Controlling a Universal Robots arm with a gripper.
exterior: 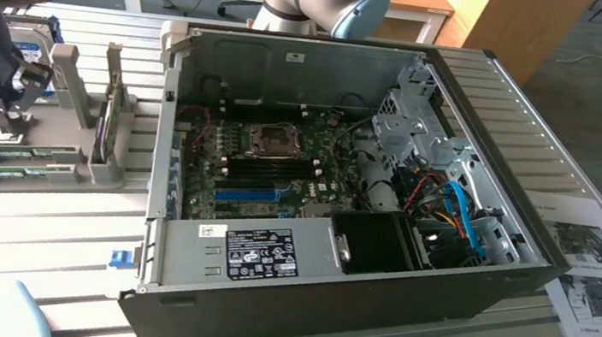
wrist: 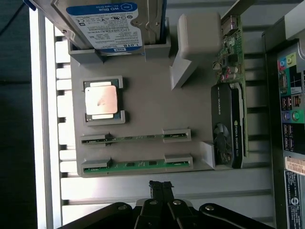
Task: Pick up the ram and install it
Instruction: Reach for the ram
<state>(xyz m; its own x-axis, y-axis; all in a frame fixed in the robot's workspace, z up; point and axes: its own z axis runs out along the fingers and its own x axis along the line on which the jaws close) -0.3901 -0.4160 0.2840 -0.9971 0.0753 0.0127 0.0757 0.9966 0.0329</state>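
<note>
1. Exterior view: bright daylight, with strong glare washing out the desk (exterior: 18, 224) slats beside the computer case (exterior: 296, 306).
2. Case interior shaded, detail murky.
3. Wrist view: overexposed strip along the desk slats, and focus is generally soft.

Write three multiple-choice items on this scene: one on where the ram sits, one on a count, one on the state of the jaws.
1. Where do the ram sticks lie?
A. In slots of the grey holder tray
B. In the motherboard's slots
C. On the printed sheets

2. How many ram sticks does the tray hold?
A. One
B. Two
C. Four

3. How do the jaws of the gripper stand?
A. Wide open
B. Shut on a ram stick
C. Shut, holding nothing

Answers:
1 A: both green sticks rest in the tray's grey brackets.
2 B: two sticks lie side by side, parallel.
3 C: the jaws meet with nothing between them.
</note>
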